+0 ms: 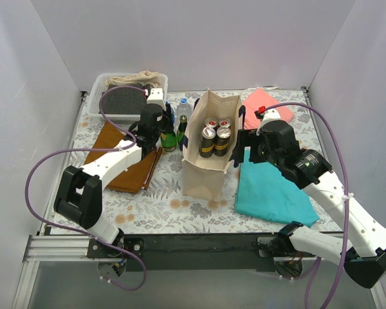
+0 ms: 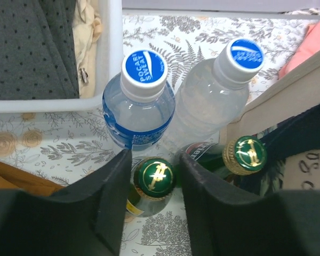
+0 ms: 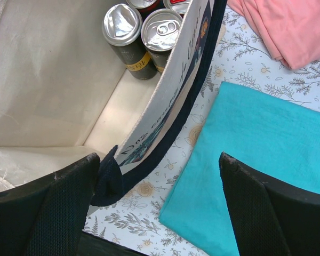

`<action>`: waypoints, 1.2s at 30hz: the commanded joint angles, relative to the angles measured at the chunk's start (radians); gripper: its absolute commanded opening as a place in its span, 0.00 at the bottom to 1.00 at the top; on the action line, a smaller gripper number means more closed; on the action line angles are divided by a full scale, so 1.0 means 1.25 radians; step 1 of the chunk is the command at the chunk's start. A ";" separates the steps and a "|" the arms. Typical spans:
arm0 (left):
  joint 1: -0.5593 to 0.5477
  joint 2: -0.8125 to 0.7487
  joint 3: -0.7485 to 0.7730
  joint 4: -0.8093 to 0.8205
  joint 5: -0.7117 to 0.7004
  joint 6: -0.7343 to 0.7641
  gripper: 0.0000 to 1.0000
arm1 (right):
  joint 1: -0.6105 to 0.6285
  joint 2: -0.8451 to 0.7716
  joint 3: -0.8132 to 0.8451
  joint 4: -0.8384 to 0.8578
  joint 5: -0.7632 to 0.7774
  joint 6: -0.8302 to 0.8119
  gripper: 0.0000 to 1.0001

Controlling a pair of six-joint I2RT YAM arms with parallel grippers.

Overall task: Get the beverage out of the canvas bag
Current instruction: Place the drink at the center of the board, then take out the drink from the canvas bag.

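The tall beige canvas bag (image 1: 202, 170) with navy handles stands open mid-table. Several cans (image 1: 216, 136) stand inside it, also in the right wrist view (image 3: 161, 29). My left gripper (image 1: 166, 132) is left of the bag. Its jaws sit slightly apart on either side of a green-capped bottle (image 2: 155, 178) that stands on the table, with a small gap on the right side (image 2: 154, 156). My right gripper (image 3: 159, 160) is wide open astride the bag's right wall and navy handle (image 3: 165, 138), one finger (image 3: 64, 202) inside, the other over the teal cloth.
Two clear Pocari Sweat bottles (image 2: 141, 101) (image 2: 213, 96) and a second green bottle (image 2: 245, 154) stand by the bag's left side. A white basket (image 1: 96, 90) is at the back left, with a brown cloth (image 1: 125, 161) left, a teal cloth (image 1: 270, 190) right and a pink cloth (image 1: 260, 103) behind.
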 commanded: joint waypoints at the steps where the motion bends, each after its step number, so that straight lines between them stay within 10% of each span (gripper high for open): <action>1: 0.004 -0.104 0.050 0.034 0.002 -0.011 0.45 | -0.006 -0.015 0.001 0.013 0.004 -0.003 0.97; 18: 0.004 -0.198 0.217 -0.188 0.234 -0.020 0.76 | -0.005 -0.020 -0.001 0.013 -0.045 -0.007 0.97; 36: -0.051 -0.001 0.513 -0.453 0.522 0.043 0.77 | -0.004 -0.067 -0.055 0.002 -0.117 -0.032 0.96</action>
